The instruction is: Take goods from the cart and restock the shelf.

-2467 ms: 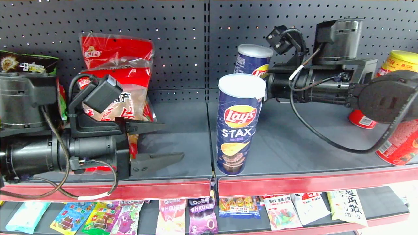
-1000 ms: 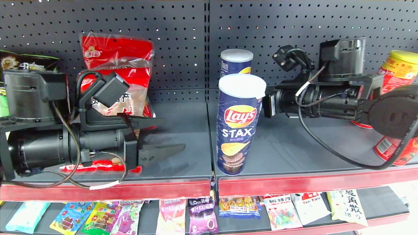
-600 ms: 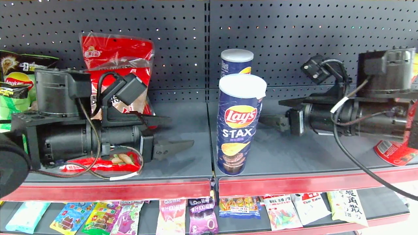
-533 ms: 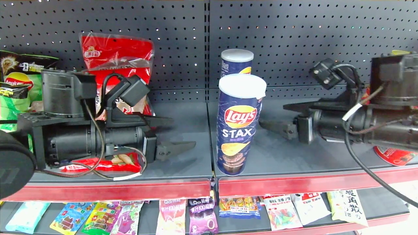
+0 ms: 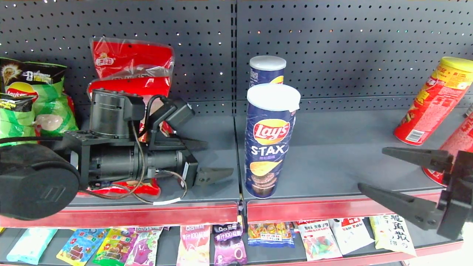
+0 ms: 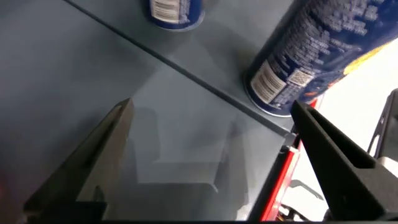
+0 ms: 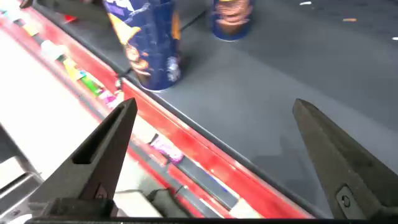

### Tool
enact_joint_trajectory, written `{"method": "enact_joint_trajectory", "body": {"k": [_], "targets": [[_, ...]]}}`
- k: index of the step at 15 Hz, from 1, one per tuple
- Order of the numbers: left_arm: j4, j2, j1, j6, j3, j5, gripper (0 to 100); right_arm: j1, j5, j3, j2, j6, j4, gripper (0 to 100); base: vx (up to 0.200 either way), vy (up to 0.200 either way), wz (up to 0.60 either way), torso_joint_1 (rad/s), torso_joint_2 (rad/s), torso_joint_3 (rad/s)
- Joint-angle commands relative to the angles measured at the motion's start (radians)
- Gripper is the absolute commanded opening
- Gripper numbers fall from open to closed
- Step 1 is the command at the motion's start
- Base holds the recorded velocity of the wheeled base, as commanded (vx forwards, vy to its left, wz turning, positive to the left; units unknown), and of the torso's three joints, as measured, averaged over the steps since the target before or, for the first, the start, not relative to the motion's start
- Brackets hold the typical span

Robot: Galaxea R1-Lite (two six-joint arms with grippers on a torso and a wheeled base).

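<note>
Two cans shelved: rear can (image 5: 266, 72) behind front can (image 5: 271, 142). Right claw (image 5: 372, 168) has backed out, spread and empty; left claw (image 5: 220, 158) is open and empty too. Cart next.

A dark wall full of little holes (image 5: 332, 44) runs across the back at twelve o'clock. A tall red bag (image 5: 131, 59) stands in front of it at ten o'clock. Green bags of chips (image 5: 35, 107) sit at nine o'clock. A red can with a yellow lid (image 5: 432, 101) tilts at three o'clock, with another red can (image 5: 463, 136) just below it. Small bright packets (image 5: 317, 240) lie in a row at six o'clock
</note>
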Motion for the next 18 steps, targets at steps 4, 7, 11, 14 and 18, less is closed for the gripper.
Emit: {"method": "enact_joint_trajectory", "body": {"k": [4, 7, 11, 14, 18], "targets": [[-0.003, 0.045, -0.022, 0.002, -0.01, 0.014, 100, -0.077, -0.019, -0.001, -0.092, 0.003, -0.001, 100, 0.0, 0.0, 0.0, 0.0, 0.0, 0.0], [-0.008, 0.066, -0.022, 0.002, -0.031, 0.014, 100, -0.082, -0.02, -0.004, -0.098, 0.003, -0.001, 100, 0.0, 0.0, 0.0, 0.0, 0.0, 0.0], [-0.006, 0.082, -0.036, 0.002, -0.045, 0.015, 100, -0.083, -0.02, -0.004, -0.101, 0.003, -0.001, 100, 0.0, 0.0, 0.0, 0.0, 0.0, 0.0], [-0.008, 0.088, -0.042, 0.002, -0.048, 0.015, 100, -0.085, -0.022, -0.006, -0.104, 0.003, -0.001, 100, 0.0, 0.0, 0.0, 0.0, 0.0, 0.0], [-0.006, 0.102, -0.046, 0.002, -0.076, 0.014, 100, -0.097, -0.022, -0.006, -0.104, 0.003, -0.001, 100, 0.0, 0.0, 0.0, 0.0, 0.0, 0.0]]}}
